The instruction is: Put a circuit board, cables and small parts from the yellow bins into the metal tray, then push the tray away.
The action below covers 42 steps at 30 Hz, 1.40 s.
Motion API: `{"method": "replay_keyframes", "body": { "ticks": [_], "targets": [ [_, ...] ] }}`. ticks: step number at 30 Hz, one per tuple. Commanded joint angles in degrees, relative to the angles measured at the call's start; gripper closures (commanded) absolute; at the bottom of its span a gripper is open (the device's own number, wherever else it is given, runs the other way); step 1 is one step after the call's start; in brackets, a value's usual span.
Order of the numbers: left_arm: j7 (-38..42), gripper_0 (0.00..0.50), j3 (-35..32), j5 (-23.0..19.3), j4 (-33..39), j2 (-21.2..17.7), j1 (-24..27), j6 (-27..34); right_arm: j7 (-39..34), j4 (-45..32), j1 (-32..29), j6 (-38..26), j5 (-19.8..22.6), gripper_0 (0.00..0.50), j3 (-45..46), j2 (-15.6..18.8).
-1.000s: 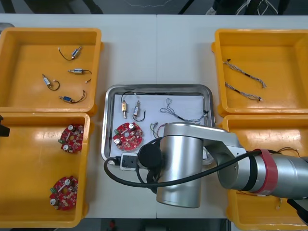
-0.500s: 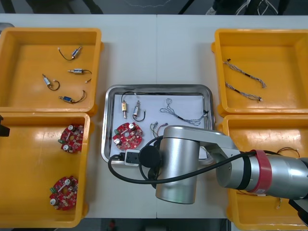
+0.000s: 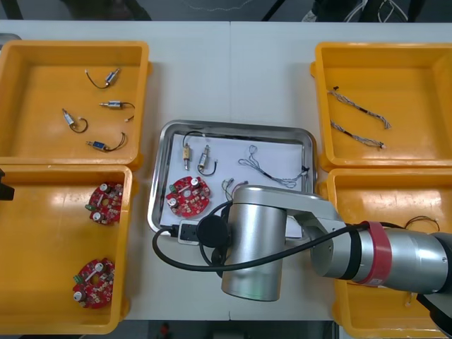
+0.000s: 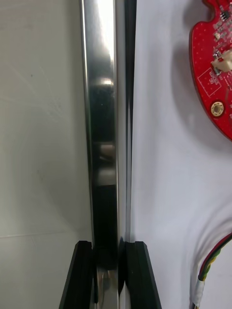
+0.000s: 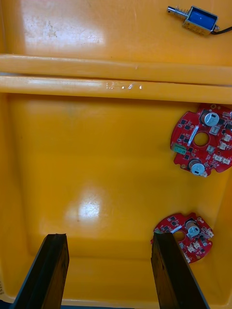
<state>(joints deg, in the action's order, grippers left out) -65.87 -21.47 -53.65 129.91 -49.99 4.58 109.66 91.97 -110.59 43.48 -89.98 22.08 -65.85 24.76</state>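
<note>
Right gripper [image 4: 110,246]: fingers close together, pinching the near rim of the metal tray [image 4: 104,120], rim edge running straight up between them. Just inside the rim, on the tray's white floor, lie a red circuit board [image 4: 215,72] and a red and yellow cable [image 4: 212,270]. In the front view the right arm [image 3: 261,240] reaches across the tray's near edge. The tray [image 3: 233,127] sits between the yellow bins and also holds two small metal parts [image 3: 187,152] and a thin twisted cable [image 3: 268,166].

Left gripper [image 5: 108,236]: fingers wide apart, holding nothing, hanging over the near left bin [image 5: 96,159], which has two spare boards [image 5: 202,140]. The far left bin [image 3: 14,92] has four loose metal parts [image 3: 113,106]. The far right bin [image 3: 424,63] has two twisted cables [image 3: 357,106]. A light table [image 3: 233,70] is under all.
</note>
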Motion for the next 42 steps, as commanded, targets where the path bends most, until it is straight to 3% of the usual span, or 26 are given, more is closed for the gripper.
{"method": "replay_keyframes", "body": {
  "ticks": [1, 25, 42],
  "targets": [
    [-4.9, 0.0, -1.8, -0.4, 1.7, -2.4, -0.8, 0.3, 1.9, -0.6, 1.5, -0.5, -0.2, 0.5, -0.7, -1.5],
    [-4.9, 0.0, -1.8, -0.4, 1.7, -2.4, -0.8, 0.3, 3.3, -0.2, 11.0, -0.5, 0.9, 0.5, -2.3, 1.6],
    [-4.9, 0.0, -1.8, -0.4, 1.7, -2.4, -0.8, 0.3, 3.5, 7.2, 18.7, 3.2, 2.4, 0.5, -2.2, 1.4]
  ]
}}
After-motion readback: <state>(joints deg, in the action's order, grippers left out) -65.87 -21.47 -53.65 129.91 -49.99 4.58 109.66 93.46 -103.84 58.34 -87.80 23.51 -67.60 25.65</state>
